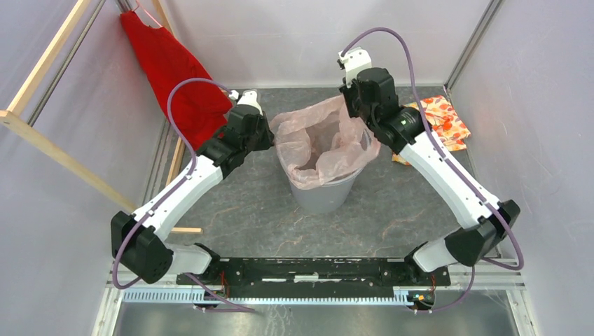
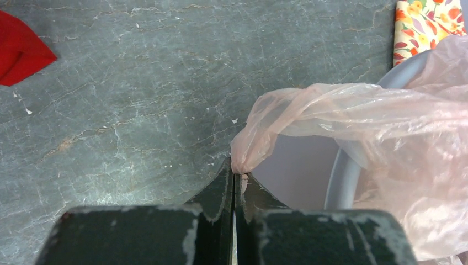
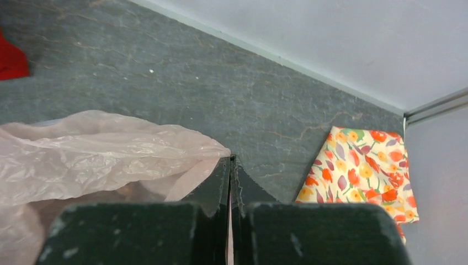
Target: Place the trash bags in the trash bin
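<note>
Top external: trash bag [image 1: 319, 143] draped over trash bin [image 1: 323, 198] mouth, table [image 1: 245, 217] centre, stretched left-right. Left end effector [image 2: 234, 175] closed, pinching left rim; right end effector [image 3: 230, 161] closed on right rim, opposite.

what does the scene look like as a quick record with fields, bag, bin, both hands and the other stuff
trash bag: pale pink, draped in and over the bin's mouth, bunched high
trash bin: grey, upright, between both hands
left hand: shut, pinching the bag's left edge
right hand: shut on the bag's right edge
floral cloth: folded, right of the bin
red garment: far left corner
</note>
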Motion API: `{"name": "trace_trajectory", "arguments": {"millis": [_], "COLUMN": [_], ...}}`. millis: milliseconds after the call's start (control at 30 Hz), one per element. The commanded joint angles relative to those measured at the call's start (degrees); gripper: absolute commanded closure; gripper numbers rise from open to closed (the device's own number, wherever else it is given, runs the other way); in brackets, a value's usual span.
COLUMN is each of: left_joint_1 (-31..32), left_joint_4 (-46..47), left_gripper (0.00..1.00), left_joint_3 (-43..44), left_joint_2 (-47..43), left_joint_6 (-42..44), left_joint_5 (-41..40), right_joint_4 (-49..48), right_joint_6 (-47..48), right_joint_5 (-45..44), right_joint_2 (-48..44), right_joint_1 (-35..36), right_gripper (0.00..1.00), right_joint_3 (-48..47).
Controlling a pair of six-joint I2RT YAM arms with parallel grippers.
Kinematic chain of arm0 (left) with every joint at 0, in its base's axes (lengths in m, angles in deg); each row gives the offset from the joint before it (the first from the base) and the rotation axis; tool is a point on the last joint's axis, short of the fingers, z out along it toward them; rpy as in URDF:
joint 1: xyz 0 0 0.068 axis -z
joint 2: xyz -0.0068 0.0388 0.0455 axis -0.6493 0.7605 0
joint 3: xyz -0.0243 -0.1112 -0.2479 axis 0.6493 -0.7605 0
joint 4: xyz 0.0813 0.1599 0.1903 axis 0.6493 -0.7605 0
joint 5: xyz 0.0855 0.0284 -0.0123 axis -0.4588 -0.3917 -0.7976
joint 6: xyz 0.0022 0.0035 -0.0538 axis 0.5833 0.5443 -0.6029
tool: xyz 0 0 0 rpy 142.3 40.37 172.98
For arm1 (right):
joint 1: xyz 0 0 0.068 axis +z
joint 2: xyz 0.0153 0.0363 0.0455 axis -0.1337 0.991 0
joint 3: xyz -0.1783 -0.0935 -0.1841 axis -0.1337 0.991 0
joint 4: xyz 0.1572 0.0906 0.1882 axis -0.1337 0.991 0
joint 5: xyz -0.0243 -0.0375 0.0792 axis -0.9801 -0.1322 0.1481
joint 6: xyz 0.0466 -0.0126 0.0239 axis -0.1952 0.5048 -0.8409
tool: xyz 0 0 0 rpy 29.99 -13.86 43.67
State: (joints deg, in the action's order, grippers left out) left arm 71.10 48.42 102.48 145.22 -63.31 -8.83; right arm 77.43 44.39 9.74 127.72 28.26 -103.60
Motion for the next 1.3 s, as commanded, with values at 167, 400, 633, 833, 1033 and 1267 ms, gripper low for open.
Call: {"name": "trace_trajectory", "arguments": {"millis": [167,400,633,833,1033,1267], "left_joint_1": [-0.2,-0.2,-0.1,-0.1,-0.1,-0.1], "left_joint_4": [4.1,4.7,5.8,6.7,6.8,6.8], "left_gripper": [0.98,0.98,0.98,0.98,0.98,0.98], "left_joint_3": [-0.6,-4.5,-7.6,-9.0,-9.1,-9.3], "left_joint_2": [0.9,0.6,-1.2,-2.5,-2.6,-3.1], "left_joint_6": [0.7,-1.0,-1.4,-1.2,-1.1,-1.0], "left_joint_5": [-3.0,-2.3,-0.1,1.8,2.0,2.1], "right_joint_4": [-5.5,-5.8,-3.5,-0.1,2.9,7.3], "right_joint_6": [-0.7,-2.2,-2.8,-5.3,-6.9,-8.2], "right_joint_5": [9.7,11.3,12.5,12.6,14.5,17.1], "right_joint_2": [2.9,2.6,0.1,-3.7,-9.3,-17.7], "right_joint_1": [-8.5,-9.4,-9.4,-9.4,-9.3,-9.2], "right_gripper": [1.00,1.00,0.88,0.52,0.28,0.22], "right_joint_3": [4.1,7.5,6.5,5.7,6.4,10.4]}}
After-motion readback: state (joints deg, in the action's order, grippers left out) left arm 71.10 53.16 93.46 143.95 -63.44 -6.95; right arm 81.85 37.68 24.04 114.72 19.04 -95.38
